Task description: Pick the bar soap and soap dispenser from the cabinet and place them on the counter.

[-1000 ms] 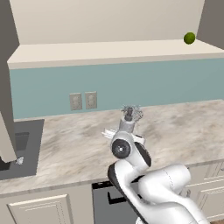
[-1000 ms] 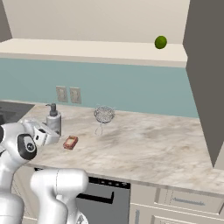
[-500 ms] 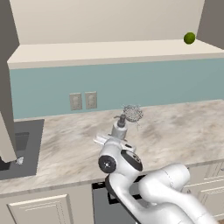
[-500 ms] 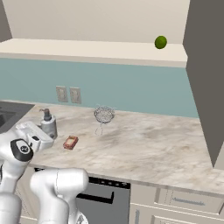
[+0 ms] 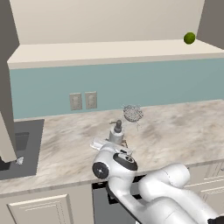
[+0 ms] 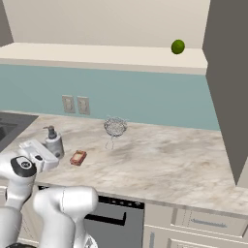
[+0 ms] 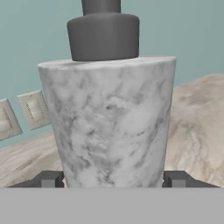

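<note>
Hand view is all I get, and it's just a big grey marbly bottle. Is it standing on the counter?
Observer: No, the soap dispenser is held tilted in the gripper, over the counter.
Operator: Where's the little soap?
Observer: The bar soap lies flat on the counter, apart from the dispenser, toward the wire-mesh ball.
Operator: Anything left in the cabinet?
Observer: A green lime sits on the shelf.

Soap dispenser [image 7: 109, 127] grey marbled stone, matt dark pump; counter [image 6: 164, 164] polished beige marble; wire-mesh ball [image 6: 115, 127].
</note>
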